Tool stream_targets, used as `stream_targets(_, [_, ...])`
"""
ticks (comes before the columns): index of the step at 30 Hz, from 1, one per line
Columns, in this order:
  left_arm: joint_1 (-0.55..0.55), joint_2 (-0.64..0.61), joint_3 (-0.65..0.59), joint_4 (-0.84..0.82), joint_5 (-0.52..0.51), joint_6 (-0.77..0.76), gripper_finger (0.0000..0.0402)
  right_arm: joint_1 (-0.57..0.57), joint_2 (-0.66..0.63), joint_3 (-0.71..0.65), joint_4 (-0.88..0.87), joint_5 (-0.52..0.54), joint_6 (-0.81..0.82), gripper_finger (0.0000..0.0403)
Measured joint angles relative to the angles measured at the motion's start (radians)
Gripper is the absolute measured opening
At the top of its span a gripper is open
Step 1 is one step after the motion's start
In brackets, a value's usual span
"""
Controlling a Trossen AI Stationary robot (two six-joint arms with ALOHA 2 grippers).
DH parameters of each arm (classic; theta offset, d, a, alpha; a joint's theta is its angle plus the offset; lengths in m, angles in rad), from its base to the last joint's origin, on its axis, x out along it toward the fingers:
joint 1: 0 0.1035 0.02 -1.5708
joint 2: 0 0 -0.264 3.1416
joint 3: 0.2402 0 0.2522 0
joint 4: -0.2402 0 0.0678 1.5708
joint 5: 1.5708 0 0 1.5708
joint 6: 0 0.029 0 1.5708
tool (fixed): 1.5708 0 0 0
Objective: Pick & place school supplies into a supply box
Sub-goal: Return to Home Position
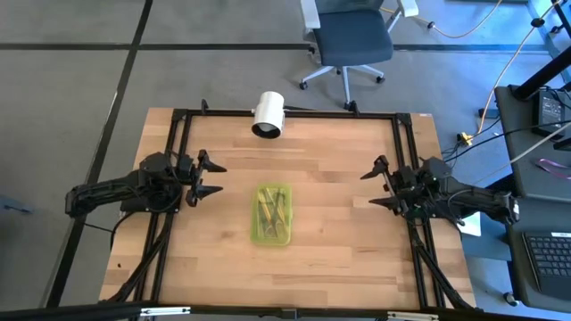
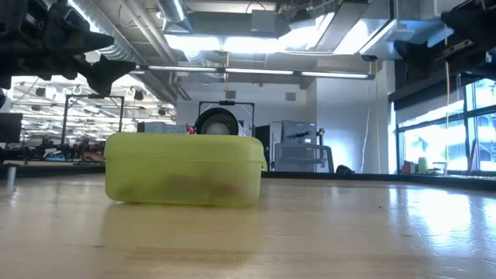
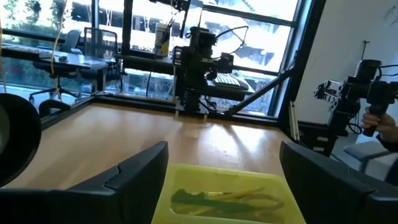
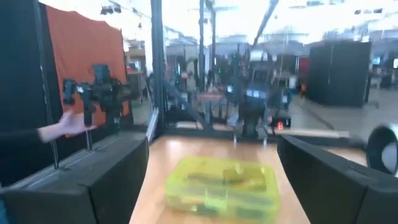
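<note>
Inside yellow-green supply box [image 1: 272, 240] (shut): school supplies [image 1: 272, 207]

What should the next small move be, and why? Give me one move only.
Probably draw both arms back to their rest poses. The pencil case lies shut in the middle of the table, and the left gripper and right gripper hang open and empty on either side of it, so nothing seems left to grasp.
</note>
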Motion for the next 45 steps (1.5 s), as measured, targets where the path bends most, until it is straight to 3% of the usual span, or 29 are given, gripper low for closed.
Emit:
stream_targets(12, [0.000,0.001,0.000,0.002,0.000,0.001,0.0302,0.000,0.002,0.000,-0.035,-0.202,-0.044,0.0360])
stream_targets(45, [0.000,0.002,0.000,0.001,0.001,0.001,0.0300,0.000,0.004,0.000,-0.052,-0.205,-0.066,0.0360])
